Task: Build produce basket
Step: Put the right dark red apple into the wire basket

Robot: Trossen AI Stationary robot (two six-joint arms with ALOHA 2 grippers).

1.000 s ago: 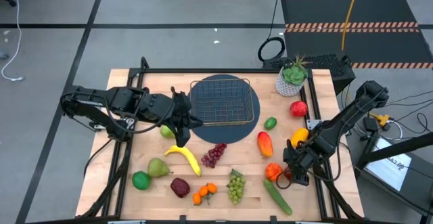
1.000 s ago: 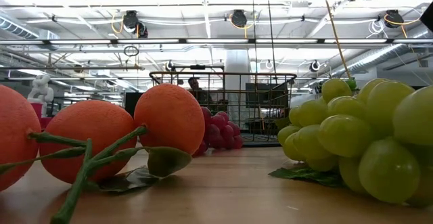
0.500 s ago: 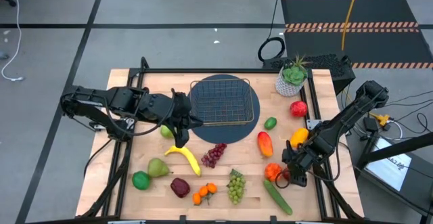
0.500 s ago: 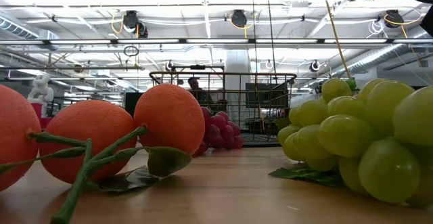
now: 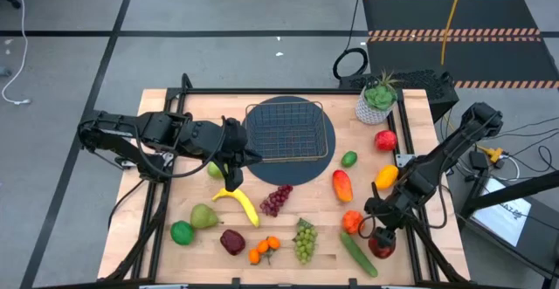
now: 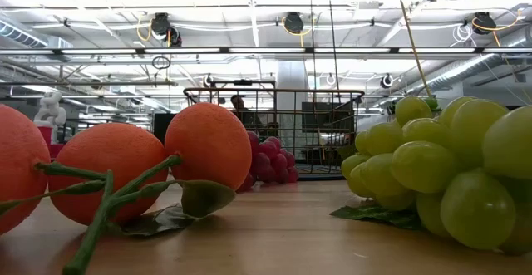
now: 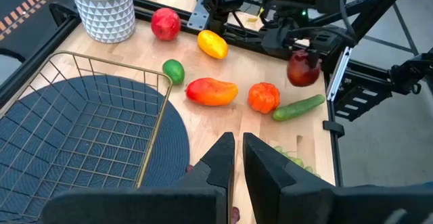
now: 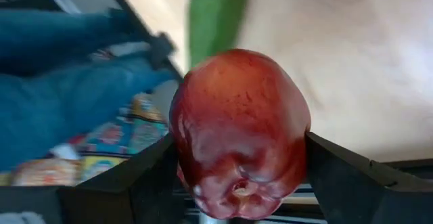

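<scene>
One dark red apple (image 8: 238,132) sits clamped between the right gripper (image 5: 382,239)'s fingers above the tabletop (image 5: 166,203), far from the basket (image 5: 289,131), so a slip would likely drop it onto the table. Only the right wrist view shows that grip close up; the left gripper (image 7: 235,158), fingers together, waits beside the basket.

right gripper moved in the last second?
Yes. In the high view the right gripper, shut on a dark red apple, has shifted toward the table's near edge, away from the orange pepper and alongside the cucumber.
</scene>
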